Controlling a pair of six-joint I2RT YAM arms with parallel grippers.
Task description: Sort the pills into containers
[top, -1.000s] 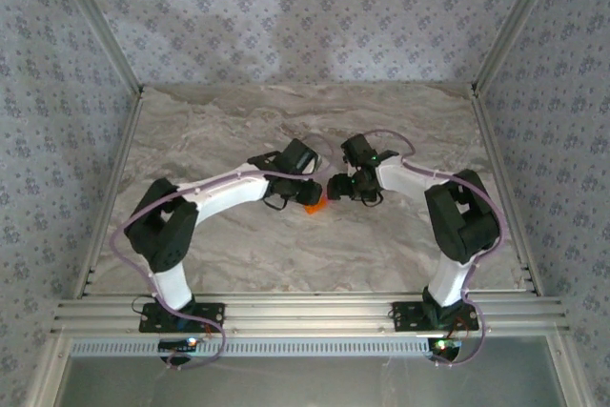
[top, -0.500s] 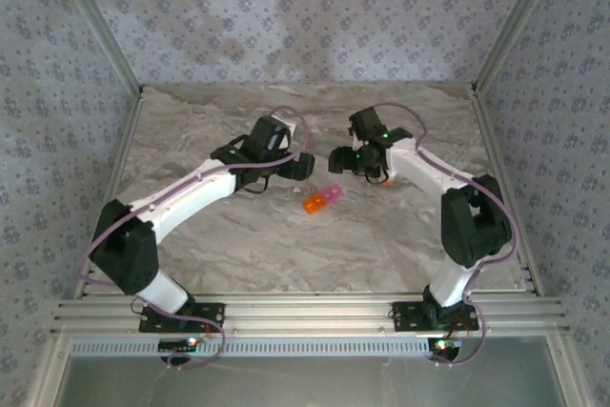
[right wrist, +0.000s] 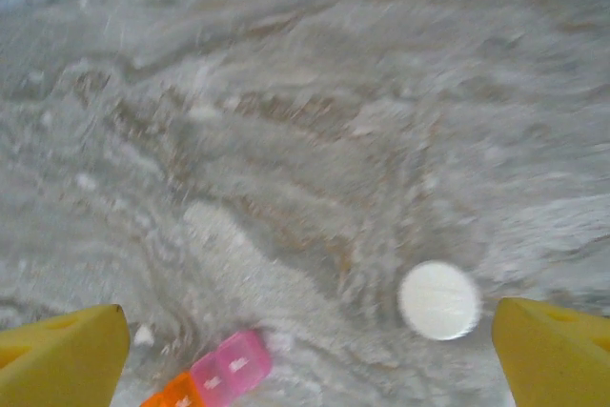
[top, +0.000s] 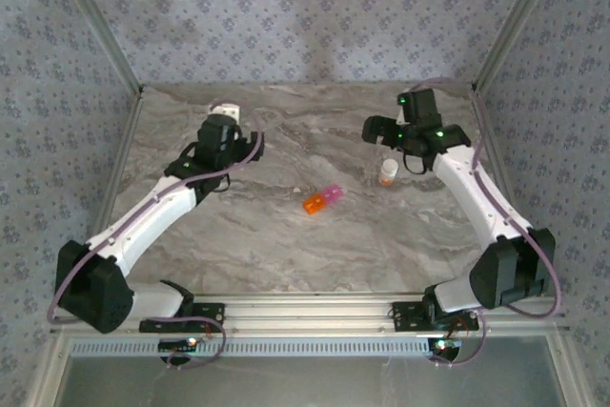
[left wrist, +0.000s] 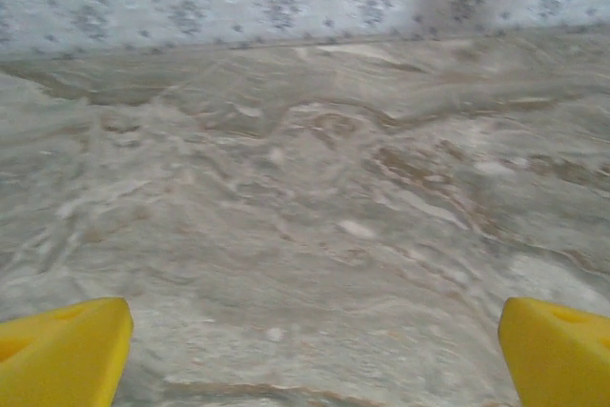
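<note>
The containers (top: 322, 199), a short orange-to-pink strip of tiny joined boxes, lie alone mid-table; their pink end (right wrist: 225, 369) is at the bottom of the right wrist view. A tiny white speck (right wrist: 143, 335) beside them may be a pill; I cannot make out any other pills. My left gripper (top: 227, 113) is far off at the back left, open, yellow fingertips (left wrist: 62, 350) wide over bare marble (left wrist: 315, 359). My right gripper (top: 376, 131) hovers at the back right, open (right wrist: 310, 350) and holding nothing, above and behind the containers.
A small orange bottle with a white cap (top: 388, 172) stands upright just under the right gripper; from above its cap (right wrist: 438, 299) is a white disc. Patterned walls and metal rails (top: 105, 188) close in the marble table on three sides.
Both arms have swung out from the middle, the left to the back left, the right to the back right. Both grippers have opened. The containers stay on the table and the bottle is uncovered.
</note>
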